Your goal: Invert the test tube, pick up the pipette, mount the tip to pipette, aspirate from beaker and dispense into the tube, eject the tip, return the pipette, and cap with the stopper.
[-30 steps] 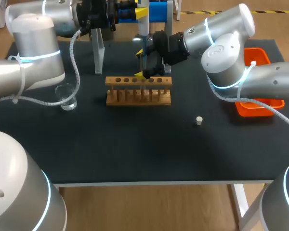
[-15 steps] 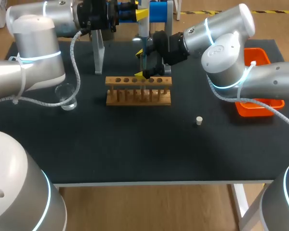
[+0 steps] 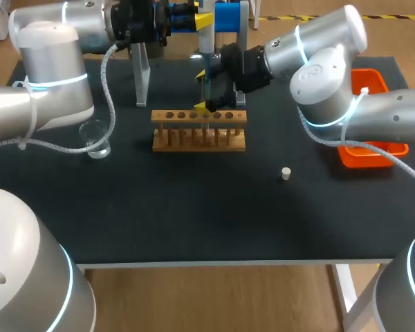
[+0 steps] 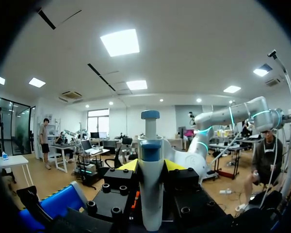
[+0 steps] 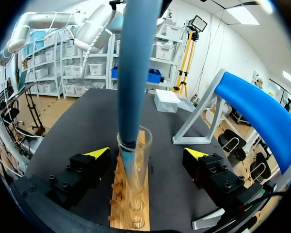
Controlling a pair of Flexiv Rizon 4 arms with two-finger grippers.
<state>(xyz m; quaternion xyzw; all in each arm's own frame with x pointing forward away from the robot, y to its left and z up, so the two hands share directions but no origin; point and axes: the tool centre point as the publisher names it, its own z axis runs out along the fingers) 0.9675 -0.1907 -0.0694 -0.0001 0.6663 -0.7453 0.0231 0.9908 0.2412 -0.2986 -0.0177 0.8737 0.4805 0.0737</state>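
Note:
My left gripper [image 4: 151, 165] is shut on the white and blue pipette [image 4: 150, 194], held upright at the table's back middle [image 3: 205, 41]. In the right wrist view the pipette's blue shaft [image 5: 136, 73] runs down into the mouth of a clear test tube [image 5: 134, 167]. That tube stands upright in the wooden rack [image 5: 128, 213]. My right gripper [image 5: 147, 153] is open, one yellow-tipped finger on each side of the tube and neither touching it. In the head view it sits just behind the rack [image 3: 199, 131], right gripper [image 3: 205, 90].
A glass beaker [image 3: 97, 138] stands left of the rack. A small white stopper [image 3: 286, 173] lies to the rack's front right. An orange tray [image 3: 384, 151] sits at the right edge. The pipette stand [image 3: 142, 76] with a blue holder [image 3: 228, 15] is at the back.

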